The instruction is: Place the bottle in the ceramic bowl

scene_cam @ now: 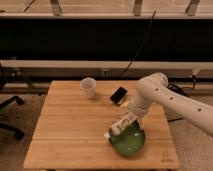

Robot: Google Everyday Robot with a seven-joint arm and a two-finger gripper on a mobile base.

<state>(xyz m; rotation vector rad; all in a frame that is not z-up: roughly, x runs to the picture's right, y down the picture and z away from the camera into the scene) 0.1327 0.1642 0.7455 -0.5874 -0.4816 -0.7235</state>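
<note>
A green ceramic bowl [131, 142] sits on the wooden table [70, 130] near its front right corner. A small bottle [118, 128] with a white label lies tilted over the bowl's left rim, its cap end pointing down and left. My gripper [131, 117] is at the bottle's upper end, just above the back of the bowl, and is shut on the bottle. The white arm [170, 100] reaches in from the right.
A white paper cup [88, 87] stands upright at the back middle of the table. A flat black object [119, 95] lies to its right, just behind my gripper. An office chair base [10, 117] is on the floor to the left.
</note>
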